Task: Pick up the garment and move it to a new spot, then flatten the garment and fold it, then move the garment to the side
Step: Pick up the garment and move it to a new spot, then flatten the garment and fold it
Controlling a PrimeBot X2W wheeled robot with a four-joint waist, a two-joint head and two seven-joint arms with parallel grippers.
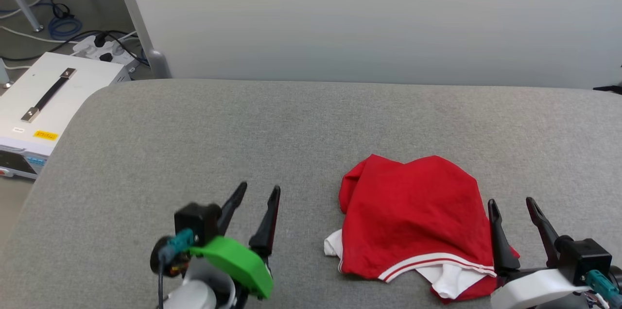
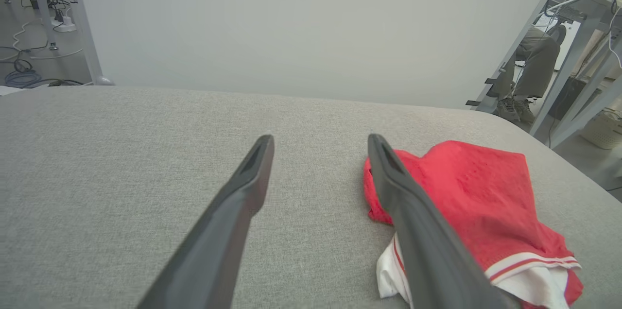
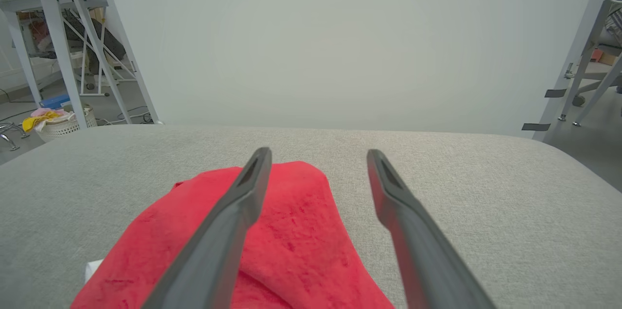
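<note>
Both spread, empty: left gripper (image 1: 260,187), right gripper (image 1: 510,202). Crumpled shirt (image 1: 413,212); right one not touching it. Risk: single-layer pinch, cloth slips.

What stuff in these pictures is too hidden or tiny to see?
- Garment, head view: it lies crumpled, so its underside and inner folds are hidden; the right gripper's jaws cover its right edge.
- Yellow label on the white box, head view: too small to read.
- Person, left wrist view: legs and shoes show; a desk hides the rest.
</note>
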